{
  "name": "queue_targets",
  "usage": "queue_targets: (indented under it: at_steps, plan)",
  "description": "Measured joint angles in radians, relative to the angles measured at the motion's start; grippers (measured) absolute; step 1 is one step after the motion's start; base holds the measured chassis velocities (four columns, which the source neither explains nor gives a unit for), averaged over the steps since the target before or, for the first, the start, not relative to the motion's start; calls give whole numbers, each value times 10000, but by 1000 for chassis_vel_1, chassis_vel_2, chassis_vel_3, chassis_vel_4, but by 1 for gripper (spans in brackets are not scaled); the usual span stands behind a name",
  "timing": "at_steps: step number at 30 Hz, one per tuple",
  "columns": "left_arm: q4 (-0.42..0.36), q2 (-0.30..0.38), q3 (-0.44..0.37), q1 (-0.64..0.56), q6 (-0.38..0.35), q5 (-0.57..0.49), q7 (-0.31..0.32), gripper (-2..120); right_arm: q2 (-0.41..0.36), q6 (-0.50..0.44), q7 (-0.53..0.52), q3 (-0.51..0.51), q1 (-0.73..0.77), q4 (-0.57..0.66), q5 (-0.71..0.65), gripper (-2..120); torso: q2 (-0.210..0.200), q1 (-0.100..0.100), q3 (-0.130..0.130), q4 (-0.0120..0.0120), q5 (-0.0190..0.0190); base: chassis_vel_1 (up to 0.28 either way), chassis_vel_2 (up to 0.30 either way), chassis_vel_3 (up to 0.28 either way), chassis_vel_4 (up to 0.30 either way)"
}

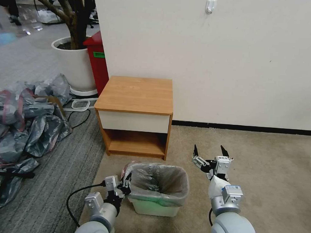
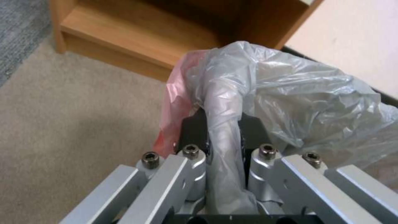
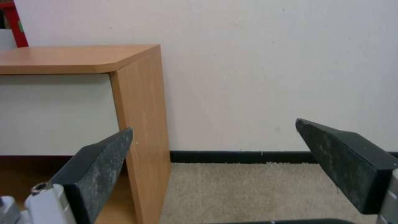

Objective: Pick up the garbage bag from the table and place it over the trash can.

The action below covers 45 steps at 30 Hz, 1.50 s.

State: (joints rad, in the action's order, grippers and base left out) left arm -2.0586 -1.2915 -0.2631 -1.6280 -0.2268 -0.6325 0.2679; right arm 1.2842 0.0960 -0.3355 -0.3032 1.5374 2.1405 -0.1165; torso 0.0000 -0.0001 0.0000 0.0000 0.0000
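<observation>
Garbage bag: the garbage bag [image 1: 159, 182] is off the table and draped over the trash can [image 1: 154, 207], grey film lining the inside and folded down over the rim, with a bunch of pink band gathered at the corner nearest the table's left leg.
Left gripper: the left gripper [image 1: 127, 184] is down at the can's left rim, pinched tight on a fold of the bag; in the left wrist view a rope of grey plastic [image 2: 224, 124] runs straight between the two black fingers [image 2: 192, 130], pink film bulging just beside them.
Right gripper: the right gripper [image 1: 209, 154] hangs in the air to the right of the can, clear of the bag, its black fingers [image 1: 195, 150] spread wide with nothing between them; the right wrist view shows both pads [image 3: 99, 165] far apart, pointing at the wall and the table's side panel.
Trash can: it stands on the beige carpet just in front of the table, between the two arms, cream wall showing below the bag's hem.
Table: the table [image 1: 135, 94] sits against the white wall, top bare, lower shelf open.
Off to the left: a heap of grey-and-pink bags [image 1: 19, 123] lies on the grey carpet, with a red bin [image 1: 97, 63] and a white plant pot [image 1: 74, 65] behind.
</observation>
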Motion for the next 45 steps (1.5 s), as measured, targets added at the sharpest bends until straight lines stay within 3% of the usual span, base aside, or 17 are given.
queue_targets:
  at_steps: [3, 7, 10, 14, 16, 25, 31, 34, 36, 39, 45]
  plan:
    - [25, 32, 104, 0, 16, 234, -96, 23, -43, 5, -5, -91, 0, 0, -86, 100, 0, 0, 0, 0, 0, 0, 0, 0, 0]
    - [5, 36, 116, -35, 25, 357, -103, 31, -44, 9, -10, -108, -1, 1, -112, 100, 0, 0, 0, 0, 0, 0, 0, 0, 0]
    - [-145, 67, 94, -185, 39, 540, -110, 48, -28, 15, -31, -126, 15, 6, -128, 100, 0, 0, 0, 0, 0, 0, 0, 0, 0]
    - [-246, 86, 54, -281, 61, 670, -114, 57, -27, 15, -37, -127, 43, 6, -132, 100, 0, 1, 0, 0, 0, 0, 0, 0, 0]
    - [-340, 94, 0, -388, 144, 808, -129, 70, -22, 15, -49, -116, 64, 16, -137, 100, 0, -1, 0, -1, 0, 0, 0, 0, 0]
    - [-850, 227, -411, -788, 594, 1479, -450, 97, 19, -12, -52, -77, 224, 173, -643, 100, 0, 0, 0, 0, 0, 0, 0, 0, 0]
    - [-1732, 425, -1517, -1361, 1081, 2474, -947, 100, 37, -449, 300, -572, 853, 324, -1181, 100, 0, 0, 0, 0, 0, 0, 0, 0, 0]
    - [-2154, 525, -2816, -1711, 1613, 3437, -1881, 100, 75, -983, 955, -1266, 1490, 404, -1279, 100, 1, 0, -1, 0, 1, 0, 0, 0, 0]
    - [-2190, 539, -2988, -1740, 1665, 3516, -1988, 100, 80, -1062, 1043, -1379, 1603, 439, -1365, 100, 1, 0, -1, -1, 0, 0, 0, 0, 0]
    - [-2481, 581, -4316, -1953, 1758, 3615, -2543, 100, 98, -1433, 1483, -1788, 2137, 596, -1739, 100, 1, 1, -1, -2, 0, 0, 0, 0, 0]
    - [-2703, 588, -5282, -2286, 1636, 3576, -3041, 100, 209, -1769, 1652, -2054, 2260, 596, -1846, 100, 0, 1, 0, 0, 0, 0, 0, 0, 0]
